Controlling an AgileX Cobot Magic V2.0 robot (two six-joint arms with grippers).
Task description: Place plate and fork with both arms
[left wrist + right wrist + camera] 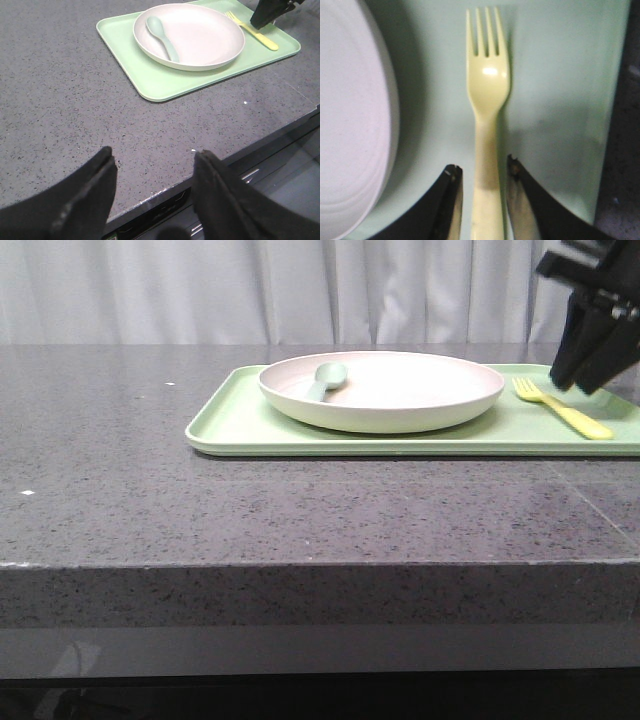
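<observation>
Fork (488,125) step: right gripper (484,172) straddled fork handle beside plate (382,390), fingers narrow, contact unclear; next needs to withdraw. Left gripper (152,172) wide, empty

Yellow fork (487,100), pale-green tray (250,420)

Soft, even overhead light, bright throughout. Specular glint on small yellow plastic fork (487,115) in right wrist view, which is blurred close-up. Faint shadows under large round off-white plate (382,390). Front view sharp.
</observation>
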